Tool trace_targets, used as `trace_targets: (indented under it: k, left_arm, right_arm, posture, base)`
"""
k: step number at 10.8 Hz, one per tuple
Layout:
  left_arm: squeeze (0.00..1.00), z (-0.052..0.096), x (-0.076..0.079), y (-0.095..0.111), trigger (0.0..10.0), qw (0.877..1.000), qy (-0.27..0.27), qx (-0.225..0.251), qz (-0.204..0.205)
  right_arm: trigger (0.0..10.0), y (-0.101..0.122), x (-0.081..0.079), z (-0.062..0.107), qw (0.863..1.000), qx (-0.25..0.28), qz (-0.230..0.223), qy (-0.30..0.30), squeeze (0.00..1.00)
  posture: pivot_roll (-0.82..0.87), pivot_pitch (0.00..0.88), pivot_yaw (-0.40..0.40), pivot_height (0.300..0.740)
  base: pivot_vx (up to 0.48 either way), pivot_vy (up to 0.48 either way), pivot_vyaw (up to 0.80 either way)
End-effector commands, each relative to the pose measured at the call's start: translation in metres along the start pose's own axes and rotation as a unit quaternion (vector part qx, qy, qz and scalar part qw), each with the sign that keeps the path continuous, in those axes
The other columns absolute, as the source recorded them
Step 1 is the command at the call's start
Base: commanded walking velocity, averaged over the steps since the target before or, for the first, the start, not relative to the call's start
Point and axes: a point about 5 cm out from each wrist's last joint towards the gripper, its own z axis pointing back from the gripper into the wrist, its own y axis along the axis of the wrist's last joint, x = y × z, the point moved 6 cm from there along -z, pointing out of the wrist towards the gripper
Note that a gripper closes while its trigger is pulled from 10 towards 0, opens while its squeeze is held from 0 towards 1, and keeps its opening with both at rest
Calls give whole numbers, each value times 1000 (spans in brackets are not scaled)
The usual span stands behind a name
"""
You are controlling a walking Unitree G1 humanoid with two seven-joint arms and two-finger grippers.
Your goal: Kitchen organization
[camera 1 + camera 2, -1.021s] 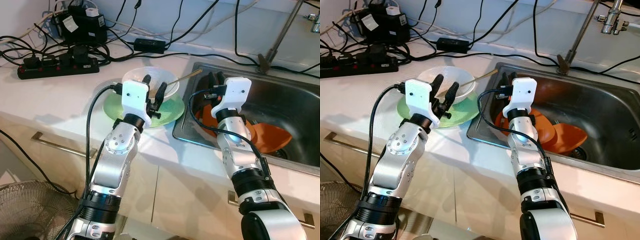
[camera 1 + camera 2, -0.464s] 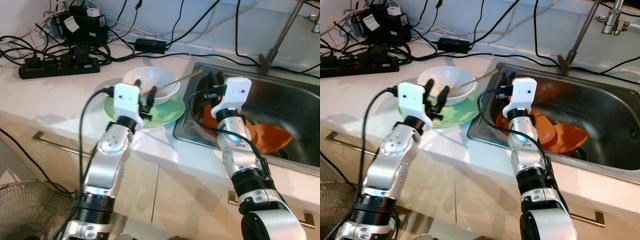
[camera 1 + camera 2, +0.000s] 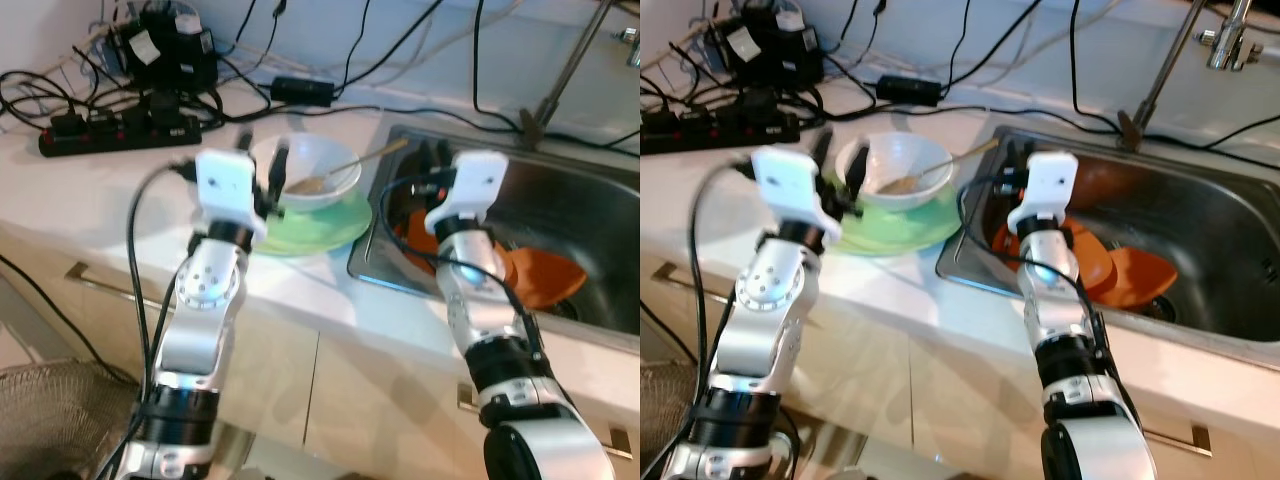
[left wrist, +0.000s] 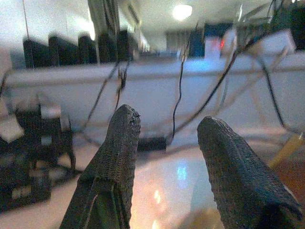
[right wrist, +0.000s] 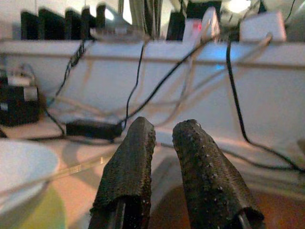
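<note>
Steel sink [image 3: 590, 215], right of frame, holds orange dishes [image 3: 535, 272]. Green plate [image 3: 325, 225] on the white surface [image 3: 90, 200], centre frame, carries a white bowl [image 3: 320, 172] with spoon [image 3: 345, 168]. Left gripper [image 3: 262, 170], fingers apart, hangs beside the bowl. Right gripper [image 3: 430, 160], fingers nearly together, sits above the sink's left edge.

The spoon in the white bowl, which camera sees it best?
The left eye view: the spoon shows whole, lying in the white bowl. The right eye view shows it similarly; the right wrist view catches a blurred handle.
</note>
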Motion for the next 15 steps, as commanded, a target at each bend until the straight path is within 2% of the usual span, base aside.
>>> trace_targets:
  k: [1, 5, 9, 15]
  left_arm:
    - [0, 0, 6, 5, 10000, 1000, -1, 15, -8]
    - [0, 1, 6, -4, 10000, 1000, 13, 13, -22]
    - [0, 0, 6, -4, 10000, 999, 16, 17, -24]
    - [0, 0, 5, -2, 10000, 999, 21, 23, -20]
  right_arm:
    - [10000, 12, 8, -1, 1000, 24, -8, -15, 0]
    - [10000, 12, 4, 3, 1000, 27, -13, -10, 0]
    - [10000, 12, 5, 4, 1000, 25, -14, -10, 0]
    - [10000, 10, 8, 5, 1000, 20, -12, -14, 0]
  posture:
    - [240, 37, -62, 725]
    - [230, 36, -59, 725]
    - [230, 32, -59, 725]
    - [230, 40, -60, 725]
  base:
    - [0, 0, 0]
    - [0, 0, 0]
    - [0, -291, 0]
    - [0, -412, 0]
